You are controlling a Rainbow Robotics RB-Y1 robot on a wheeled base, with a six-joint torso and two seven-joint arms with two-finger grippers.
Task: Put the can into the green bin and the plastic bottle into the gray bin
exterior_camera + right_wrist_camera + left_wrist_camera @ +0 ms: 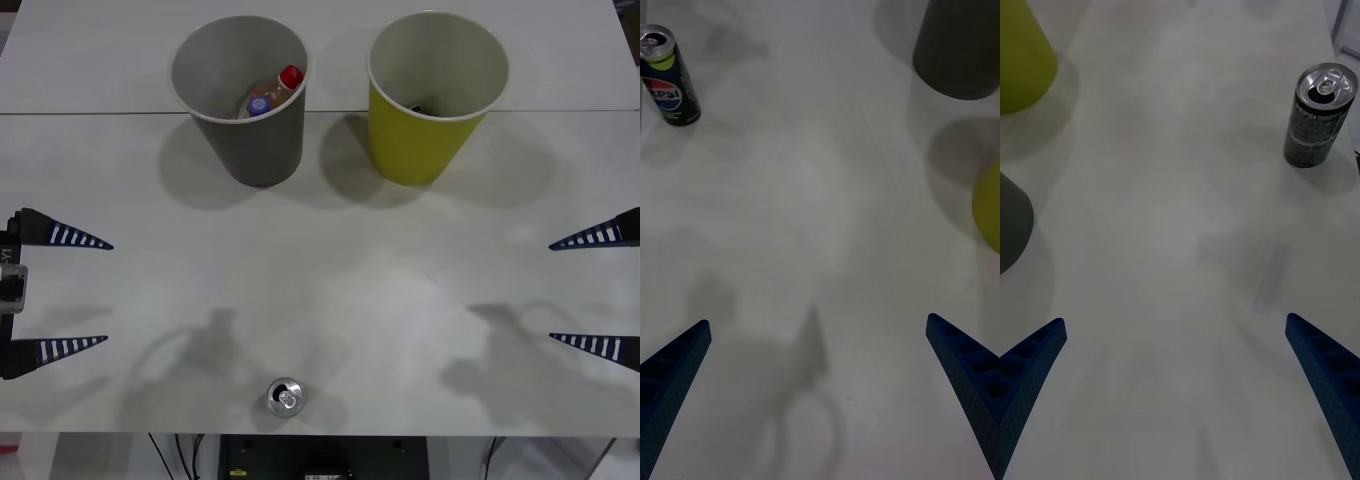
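Wide open white table [330,290] between the spread left gripper [80,293] and right gripper [580,290]: free passage across the middle. Upright near the front edge, the can [285,397], well apart from both. At the far side, gray bin [240,95] (bottles already inside) and green bin [435,95], a narrow gap between them.

Bright even overhead light, soft shadows on the white table [330,280], left wrist view slightly blurred
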